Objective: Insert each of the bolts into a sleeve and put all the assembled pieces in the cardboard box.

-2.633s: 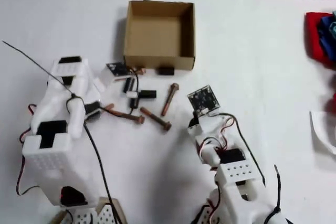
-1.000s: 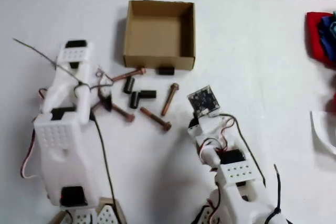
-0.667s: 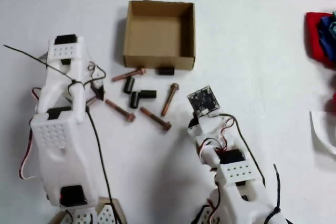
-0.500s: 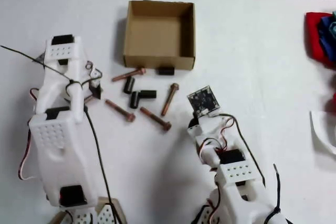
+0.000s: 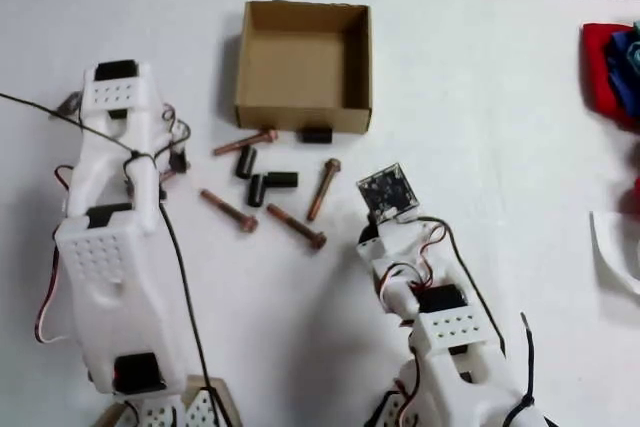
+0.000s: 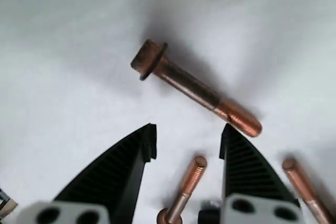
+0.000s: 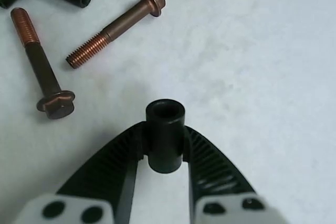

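- White bench (image 5: 480, 97) fills the view from above, with a red and blue cloth (image 5: 612, 62) at its right edge.
- The cardboard box (image 5: 305, 119) sits toward the far side. Its top is open and its brown floor is bare.
- Five bolts (image 5: 296, 226) and some black sleeves (image 5: 280, 179) lie loose on the bench in front of the box (all of them outside it). One of the sleeves is just beside the box's front wall.
- The left gripper (image 6: 188, 140) is wide apart, low over the bench, to the left of the loose pile.
- A near bolt (image 6: 194, 90) lies flat just past its tips.
- The threaded end of a second bolt (image 6: 189, 179) sits in the gap between the jaws, with room on both sides.
- The right gripper (image 7: 165, 129) is to the right of the pile. It is squeezed onto a held sleeve (image 7: 165, 116), whose round hole faces the wrist camera.
- Two bolts lie on the bench just past that sleeve.
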Motion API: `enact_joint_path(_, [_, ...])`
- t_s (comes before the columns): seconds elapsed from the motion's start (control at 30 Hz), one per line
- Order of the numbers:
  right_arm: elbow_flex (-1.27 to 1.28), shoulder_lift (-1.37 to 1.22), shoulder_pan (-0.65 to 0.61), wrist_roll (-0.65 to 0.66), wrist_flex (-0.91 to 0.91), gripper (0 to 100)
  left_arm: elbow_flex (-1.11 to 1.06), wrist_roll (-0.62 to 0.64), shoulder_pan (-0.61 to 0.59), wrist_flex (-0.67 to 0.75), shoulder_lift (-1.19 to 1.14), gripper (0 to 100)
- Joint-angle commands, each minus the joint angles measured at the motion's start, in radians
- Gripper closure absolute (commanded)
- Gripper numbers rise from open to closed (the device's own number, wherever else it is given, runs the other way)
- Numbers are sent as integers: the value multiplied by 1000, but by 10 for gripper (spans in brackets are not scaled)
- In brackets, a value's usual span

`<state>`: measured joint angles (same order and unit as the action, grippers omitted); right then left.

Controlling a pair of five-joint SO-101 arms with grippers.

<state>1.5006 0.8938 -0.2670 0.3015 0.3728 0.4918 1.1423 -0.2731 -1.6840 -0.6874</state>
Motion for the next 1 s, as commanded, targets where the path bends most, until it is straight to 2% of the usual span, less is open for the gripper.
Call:
enact_joint_path(0.0, [-6,1,-1,0,-19,978,101,6,-21,6,9,781])
enact_joint_path(0.53, [-6,1,-1,0,-19,978,102,20,-26,-52,2,781])
enact_joint_path(0.67, [-6,1,-1,0,-19,978,93,109,-28,-44,-72,781])
enact_joint_path(0.97, [-6,1,-1,0,-19,978,179,112,-31,-46,-232,784])
